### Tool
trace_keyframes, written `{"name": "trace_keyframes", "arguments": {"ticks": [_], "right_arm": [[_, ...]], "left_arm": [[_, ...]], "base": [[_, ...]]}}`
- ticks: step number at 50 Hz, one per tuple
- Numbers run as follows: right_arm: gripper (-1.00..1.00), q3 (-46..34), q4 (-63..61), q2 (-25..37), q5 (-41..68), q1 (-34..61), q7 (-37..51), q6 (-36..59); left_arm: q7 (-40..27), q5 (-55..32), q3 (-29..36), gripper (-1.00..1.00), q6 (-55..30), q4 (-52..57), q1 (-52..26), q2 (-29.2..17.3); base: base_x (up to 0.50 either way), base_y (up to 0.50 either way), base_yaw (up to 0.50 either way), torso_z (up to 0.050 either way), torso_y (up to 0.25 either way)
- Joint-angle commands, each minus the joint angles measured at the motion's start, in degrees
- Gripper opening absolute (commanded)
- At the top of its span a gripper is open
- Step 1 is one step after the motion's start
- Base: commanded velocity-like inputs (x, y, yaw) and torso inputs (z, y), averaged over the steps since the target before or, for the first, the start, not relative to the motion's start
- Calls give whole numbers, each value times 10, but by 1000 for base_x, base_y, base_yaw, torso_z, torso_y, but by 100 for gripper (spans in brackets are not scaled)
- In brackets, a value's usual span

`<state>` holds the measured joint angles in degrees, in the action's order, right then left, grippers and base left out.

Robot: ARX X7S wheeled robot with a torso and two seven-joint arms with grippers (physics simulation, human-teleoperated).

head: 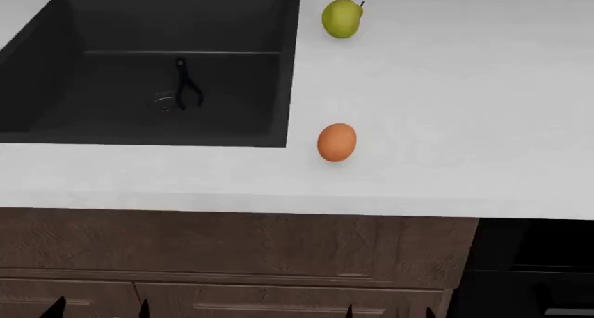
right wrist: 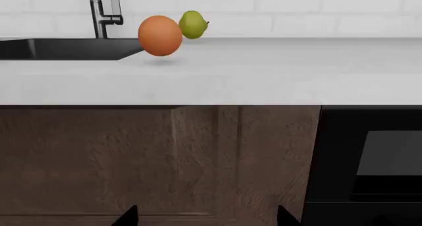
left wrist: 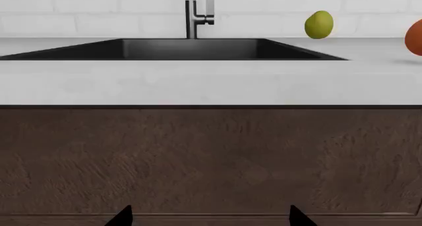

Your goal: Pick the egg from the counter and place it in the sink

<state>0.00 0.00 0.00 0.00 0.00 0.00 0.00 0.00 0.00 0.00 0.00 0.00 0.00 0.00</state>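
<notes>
A long white counter (head: 464, 109), faintly marbled and matte, runs over dark brown cabinets (head: 241, 248) with a rough wood grain and plain panel fronts; a black appliance front (right wrist: 369, 157) sits to the right of them. Behind it rises a wall of white brick-shaped tiles (left wrist: 79, 13). The sink (head: 55, 74) is a deep rectangular black basin with sharp corners, and a slim silver metal faucet (left wrist: 194, 13) stands at its back edge. The egg (head: 336, 142), smooth, orange-brown and oval, rests on the counter just beside the sink's near right corner. A yellow-green pear (head: 341, 18) with a short stem sits farther back. Both grippers hang low in front of the cabinets, only dark tips showing: the left gripper (left wrist: 207, 217) and right gripper (right wrist: 205, 216) have their tips spread apart, holding nothing.
</notes>
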Motion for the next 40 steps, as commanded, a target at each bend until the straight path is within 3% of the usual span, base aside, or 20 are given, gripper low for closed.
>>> {"name": "trace_keyframes", "arguments": {"ticks": [1, 24, 40], "right_arm": [[100, -10, -3, 8, 8, -1, 10, 2], [100, -44, -8, 37, 29, -4, 56, -1], [100, -53, -80, 52, 25, -25, 86, 23]], "left_arm": [[-9, -8, 8, 100, -4, 5, 1, -8], [-45, -43, 44, 100, -7, 16, 2, -39], [-64, -36, 61, 100, -13, 41, 8, -56]], "base": [[0, 0, 0, 0, 0], [0, 0, 0, 0, 0], [0, 0, 0, 0, 0]]}}
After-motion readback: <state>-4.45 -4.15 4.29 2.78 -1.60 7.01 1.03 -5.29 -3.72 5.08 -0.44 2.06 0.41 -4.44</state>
